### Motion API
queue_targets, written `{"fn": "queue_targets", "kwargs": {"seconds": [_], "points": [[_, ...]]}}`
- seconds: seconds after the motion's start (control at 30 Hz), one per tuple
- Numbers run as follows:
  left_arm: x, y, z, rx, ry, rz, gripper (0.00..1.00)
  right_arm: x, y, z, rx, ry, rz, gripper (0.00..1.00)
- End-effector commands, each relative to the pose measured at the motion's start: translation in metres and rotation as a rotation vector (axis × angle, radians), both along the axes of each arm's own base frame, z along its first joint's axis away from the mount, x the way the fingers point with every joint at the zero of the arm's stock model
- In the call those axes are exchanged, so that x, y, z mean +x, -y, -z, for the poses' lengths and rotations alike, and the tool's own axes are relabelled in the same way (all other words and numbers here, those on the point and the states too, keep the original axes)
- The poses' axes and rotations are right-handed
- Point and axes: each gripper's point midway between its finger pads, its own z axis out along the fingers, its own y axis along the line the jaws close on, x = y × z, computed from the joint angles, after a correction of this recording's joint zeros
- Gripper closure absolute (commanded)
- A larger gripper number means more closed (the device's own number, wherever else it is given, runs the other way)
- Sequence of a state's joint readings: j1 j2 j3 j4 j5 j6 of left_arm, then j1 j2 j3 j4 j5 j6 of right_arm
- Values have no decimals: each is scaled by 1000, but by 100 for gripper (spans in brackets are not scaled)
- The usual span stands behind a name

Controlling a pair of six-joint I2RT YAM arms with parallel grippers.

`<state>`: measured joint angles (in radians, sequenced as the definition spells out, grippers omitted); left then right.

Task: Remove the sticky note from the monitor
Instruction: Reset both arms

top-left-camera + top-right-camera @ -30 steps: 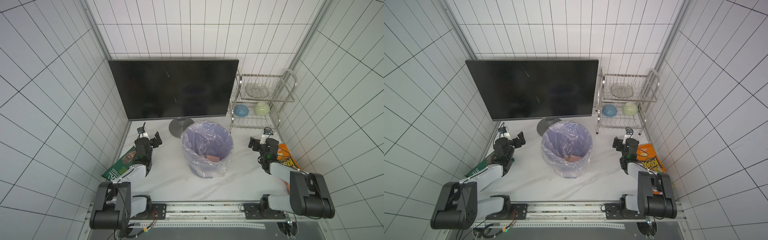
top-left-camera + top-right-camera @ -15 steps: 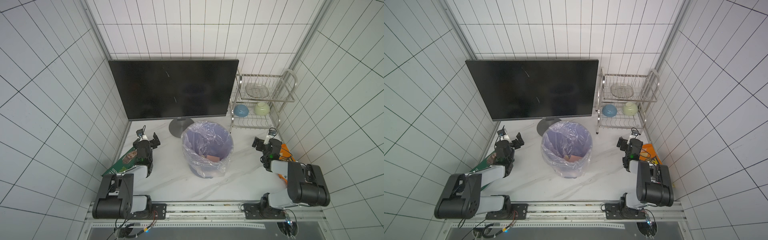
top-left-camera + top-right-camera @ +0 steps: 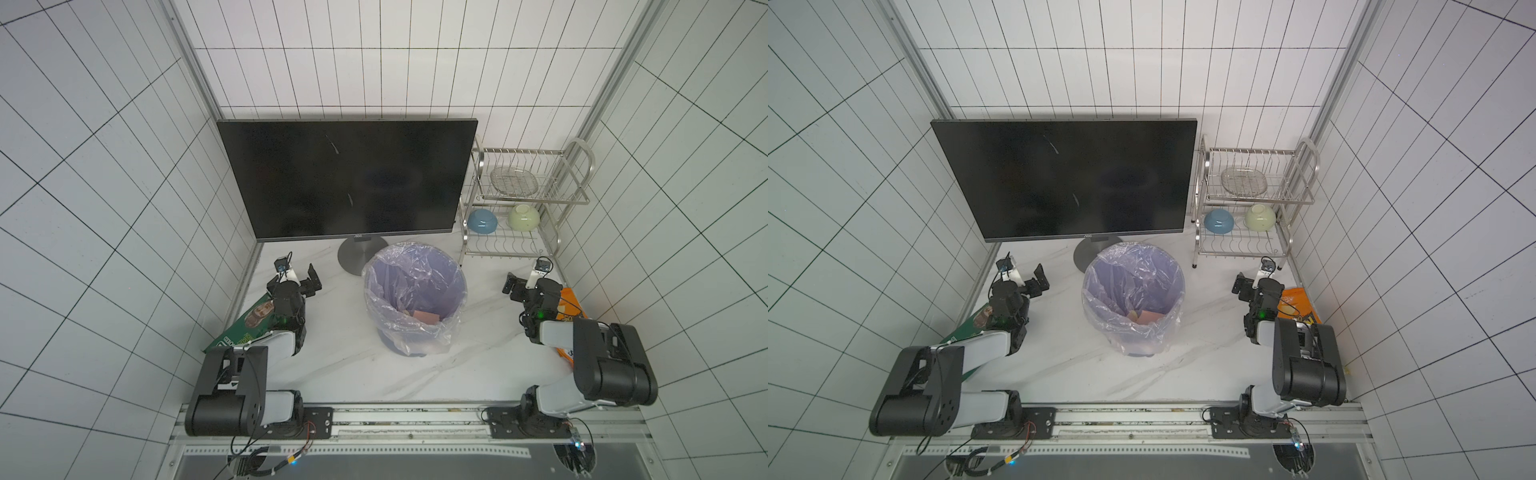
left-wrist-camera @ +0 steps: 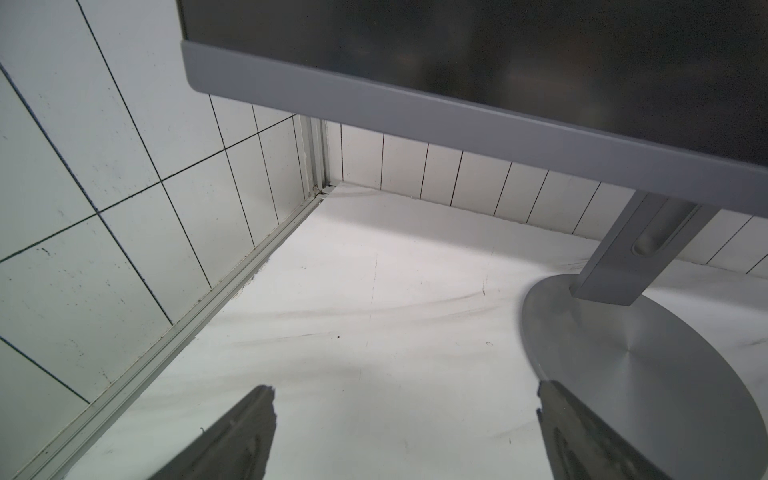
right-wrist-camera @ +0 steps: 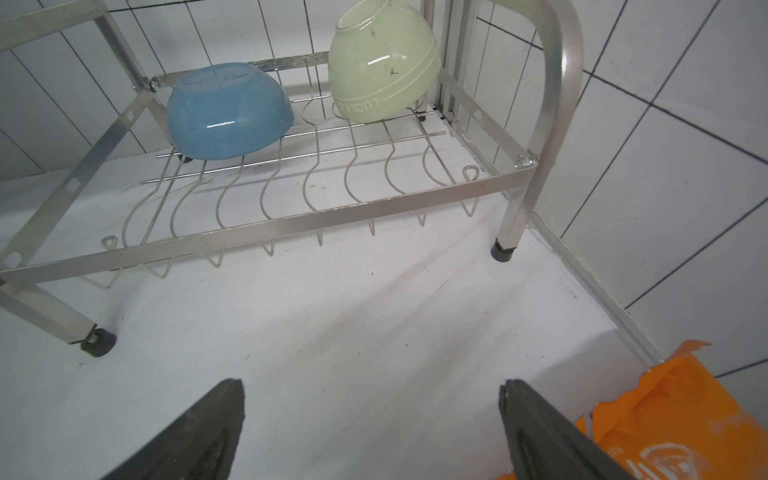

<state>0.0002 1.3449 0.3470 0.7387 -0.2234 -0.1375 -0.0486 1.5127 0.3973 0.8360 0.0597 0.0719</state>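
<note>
The monitor [image 3: 345, 178] [image 3: 1063, 178] stands at the back on its round grey base [image 3: 357, 257], and its black screen is bare. A pink sticky note [image 3: 426, 318] [image 3: 1144, 318] lies inside the purple bin [image 3: 399, 274] in front of the monitor. My left gripper [image 3: 297, 280] [image 3: 1025, 282] hovers low over the table, left of the bin, open and empty [image 4: 405, 392], facing the monitor's lower bezel [image 4: 457, 120]. My right gripper [image 3: 525, 282] [image 3: 1256, 284] is right of the bin, open and empty [image 5: 372, 386].
A metal dish rack [image 3: 519, 199] at the back right holds a blue bowl [image 5: 226, 112] and a green bowl [image 5: 382, 62]. An orange bag [image 5: 665, 419] lies beside the right arm. A green packet [image 3: 249, 324] lies under the left arm by the wall.
Both arms have moved only a little. The grippers stay open and empty in nearly the same spots.
</note>
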Motion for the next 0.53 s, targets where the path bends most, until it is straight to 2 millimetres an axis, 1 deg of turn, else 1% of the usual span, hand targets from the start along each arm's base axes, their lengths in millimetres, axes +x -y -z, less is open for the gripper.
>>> {"fn": "queue_targets", "kwargs": {"seconds": [0.0,0.1,0.5], "points": [[0,2,-2,11,14,16,2,1,1,0,-66,-5,75,1],[0,2,-2,11,13,16,2,-1,1,-2,-95,4,102,1],[-2,1,-3,8,28,10,2,-1,1,-2,-92,6,101,1]]}}
